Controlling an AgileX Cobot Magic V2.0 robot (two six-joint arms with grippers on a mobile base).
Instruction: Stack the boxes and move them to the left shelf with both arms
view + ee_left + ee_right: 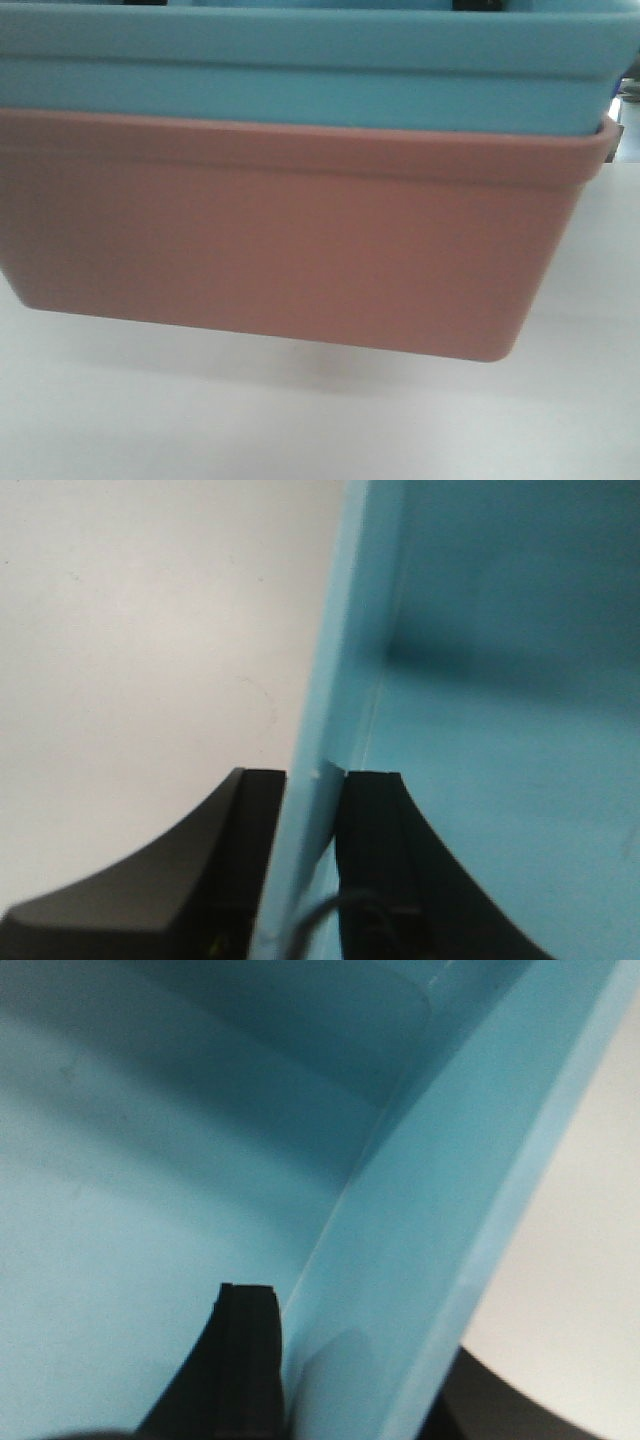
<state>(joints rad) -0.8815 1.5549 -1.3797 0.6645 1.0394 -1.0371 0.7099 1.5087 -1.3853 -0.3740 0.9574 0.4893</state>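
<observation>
The light blue box [300,80] sits nested inside the salmon pink box [280,240]. The stack fills the front view and hangs a little above the table, with a shadow beneath it. My left gripper [313,775] is shut on the blue box's [500,730] side wall, one finger inside and one outside. At the opposite wall of the blue box [150,1160], my right gripper [360,1340] is shut the same way. Its inner finger [245,1360] shows, while the outer one is mostly hidden behind the wall. The left shelf is out of view.
The white tabletop [300,420] lies under the stack and shows beside the box walls in both wrist views. A sliver of background clutter [628,95] shows at the far right edge.
</observation>
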